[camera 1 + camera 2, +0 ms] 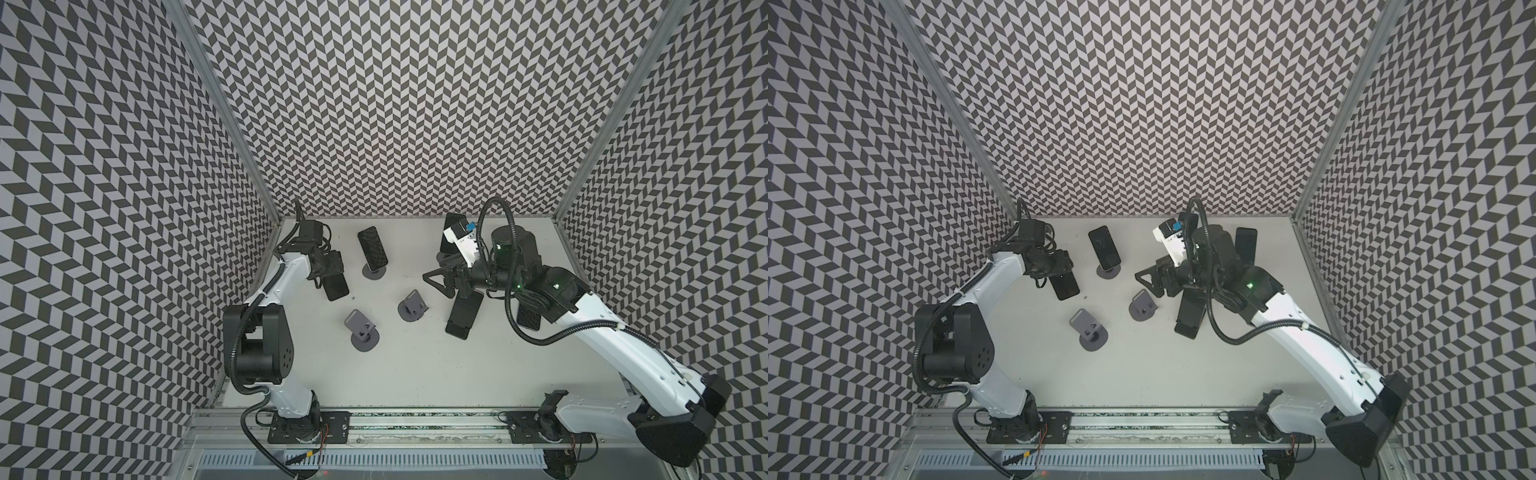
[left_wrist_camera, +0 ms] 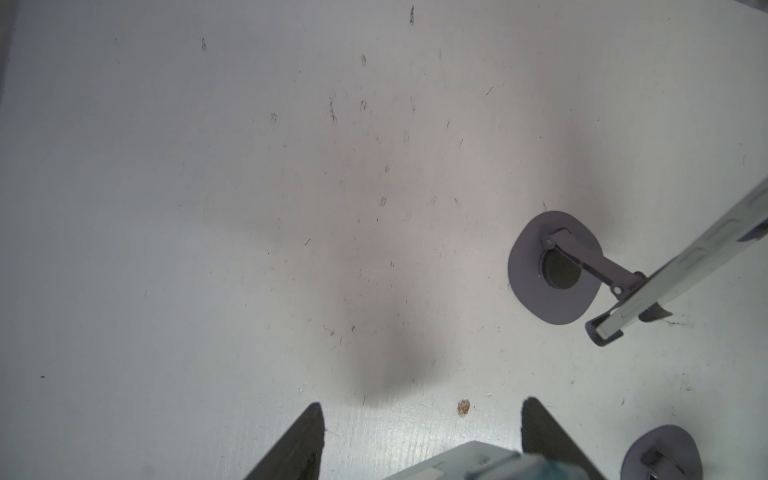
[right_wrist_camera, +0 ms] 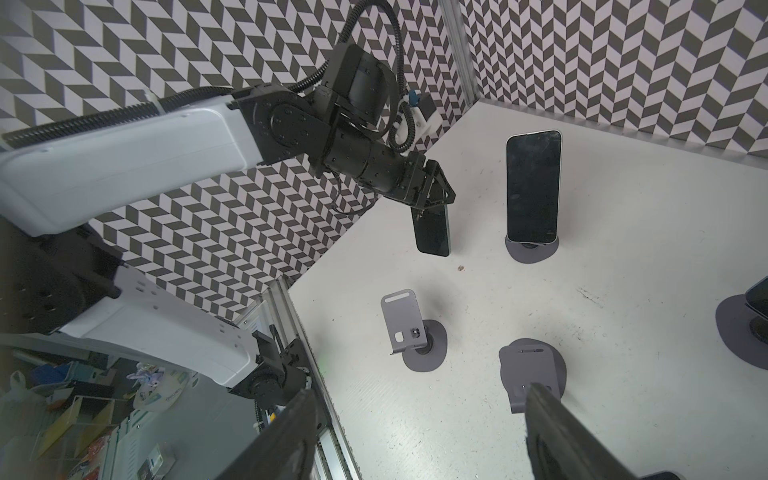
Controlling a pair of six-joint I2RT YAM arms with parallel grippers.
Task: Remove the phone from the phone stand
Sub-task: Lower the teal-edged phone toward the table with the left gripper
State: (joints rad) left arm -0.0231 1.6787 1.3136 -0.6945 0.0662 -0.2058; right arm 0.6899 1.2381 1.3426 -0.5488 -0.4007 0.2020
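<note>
- Left end effector: clenched on the held phone, which I judge to be off its stand. The phone's long axis is near upright, lower end toward the worktop. It seems just clear of the surface, though I cannot be sure from these views.
- Room for setting down: bare worktop below and toward the near edge. The side wall is close on the outer side, so I would lay the phone inward.
- Standing phone: leans in its stand, just beside the held phone. The left arm is nearer but occupied.
- Left empty stand and right empty stand: between the arms, in the way of any low sweep.
- Right end effector: released, nothing between its fingers, and farther from the standing phone.
- Flat phones: lying under the right arm.
</note>
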